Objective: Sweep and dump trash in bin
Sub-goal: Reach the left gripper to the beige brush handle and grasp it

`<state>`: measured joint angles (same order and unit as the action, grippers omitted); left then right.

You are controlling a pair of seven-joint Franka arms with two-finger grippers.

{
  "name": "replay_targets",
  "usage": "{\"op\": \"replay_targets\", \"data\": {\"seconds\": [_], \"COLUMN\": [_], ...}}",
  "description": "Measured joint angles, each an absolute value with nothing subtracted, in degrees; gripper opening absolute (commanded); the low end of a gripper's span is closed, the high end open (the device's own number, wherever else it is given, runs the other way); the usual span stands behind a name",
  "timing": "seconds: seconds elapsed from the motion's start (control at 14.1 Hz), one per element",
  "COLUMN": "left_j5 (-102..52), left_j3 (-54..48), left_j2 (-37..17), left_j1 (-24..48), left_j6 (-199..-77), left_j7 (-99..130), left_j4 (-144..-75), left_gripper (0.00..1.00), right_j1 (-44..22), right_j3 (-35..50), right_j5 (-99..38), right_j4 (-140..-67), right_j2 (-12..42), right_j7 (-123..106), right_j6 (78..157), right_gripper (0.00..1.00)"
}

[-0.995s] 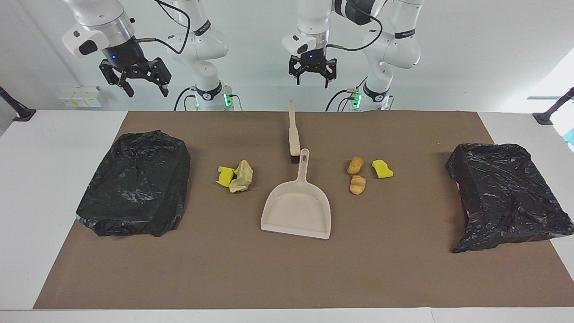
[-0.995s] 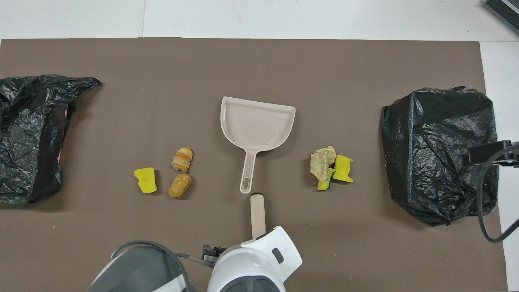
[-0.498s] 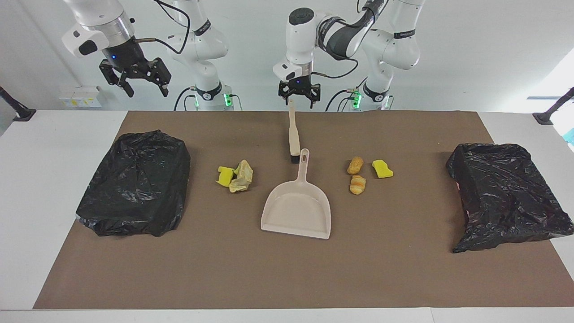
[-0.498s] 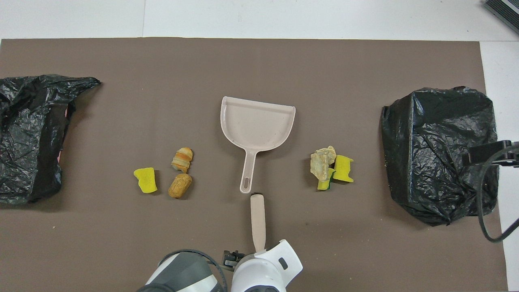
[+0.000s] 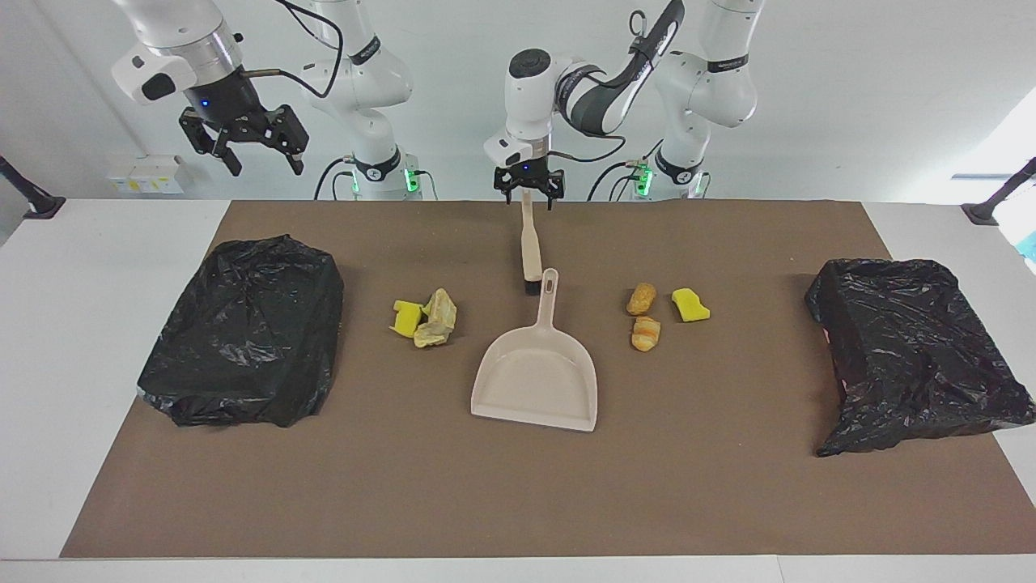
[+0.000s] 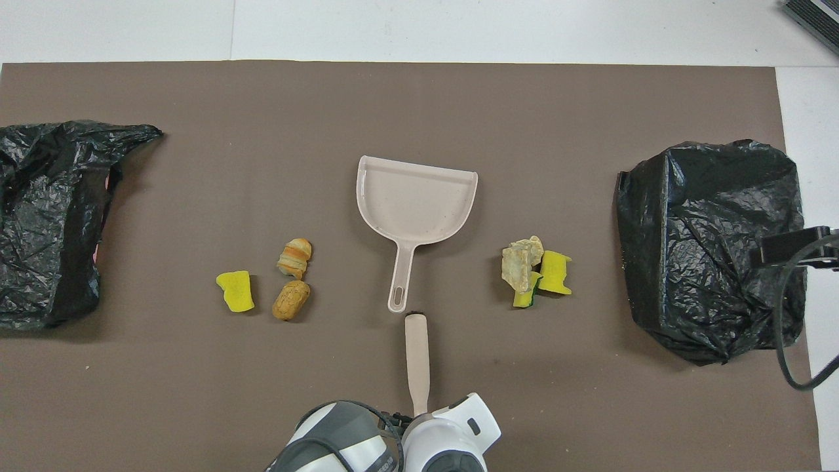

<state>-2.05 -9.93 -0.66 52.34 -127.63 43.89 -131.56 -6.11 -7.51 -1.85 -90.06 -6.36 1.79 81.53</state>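
Note:
The trash lies in two groups beside the beige dustpan (image 5: 538,380) (image 6: 416,203). Toward the right arm's end are a yellow sponge chunk (image 5: 406,317) (image 6: 554,272) and a pale paper wad (image 5: 437,317) (image 6: 521,262). Toward the left arm's end are two golden rolls (image 5: 641,299) (image 6: 291,300) and another sponge chunk (image 5: 689,304) (image 6: 235,291). The brush (image 5: 530,243) (image 6: 417,357) lies nearer to the robots than the dustpan, in line with its handle. My left gripper (image 5: 528,198) is open, low over the handle's end, fingers on either side. My right gripper (image 5: 265,166) waits open, high up.
Two bins wrapped in black bags stand on the brown mat, one at the right arm's end (image 5: 247,328) (image 6: 711,246) and one at the left arm's end (image 5: 914,352) (image 6: 49,219). White table (image 5: 105,267) borders the mat.
My left gripper has come down and drawn back toward the robots, from above the brush to the end of its handle. The right arm, brush, dustpan and trash have not moved.

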Motion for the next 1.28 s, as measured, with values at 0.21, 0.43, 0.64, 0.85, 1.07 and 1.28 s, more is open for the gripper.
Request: {"op": "replay_targets", "data": {"seconds": [0.21, 0.43, 0.64, 0.85, 1.07, 1.28], "left_j5": [-2.1, -2.1, -2.1, -2.1, -2.1, -2.1], "left_j3": [-9.7, -9.6, -9.4, -8.5, -7.8, -7.7], "left_j2": [-1.6, -1.5, -1.2, 0.6, 4.4, 6.9], "left_j1": [52.3, 52.3, 52.3, 52.0, 50.6, 45.6], "left_j6": [-127.8, -127.8, -127.3, -122.0, -111.5, -108.1], "left_j7": [43.9, 43.9, 44.1, 44.4, 45.9, 46.4], "left_j4": [-131.5, -131.2, -131.1, -130.8, -130.7, -130.7], "left_gripper": [0.34, 0.00, 0.00, 0.00, 0.00, 0.00], "right_j1": [-6.1, -6.2, -6.2, -6.2, -6.2, -6.2], "right_j3": [-7.5, -7.3, -7.3, -7.3, -7.3, -7.3], "right_j5": [-0.9, 0.4, 0.5, 0.6, 0.6, 0.6], "right_j4": [-90.1, -90.1, -90.1, -90.1, -90.2, -90.3], "right_j2": [-6.4, -6.4, -6.4, -6.4, -6.4, -6.4], "right_j7": [1.0, -1.0, -1.3, -1.3, -1.3, -1.3], "right_j6": [81.5, 81.5, 81.5, 81.5, 81.5, 81.5], "right_gripper": [1.00, 1.00, 1.00, 1.00, 1.00, 1.00]}}
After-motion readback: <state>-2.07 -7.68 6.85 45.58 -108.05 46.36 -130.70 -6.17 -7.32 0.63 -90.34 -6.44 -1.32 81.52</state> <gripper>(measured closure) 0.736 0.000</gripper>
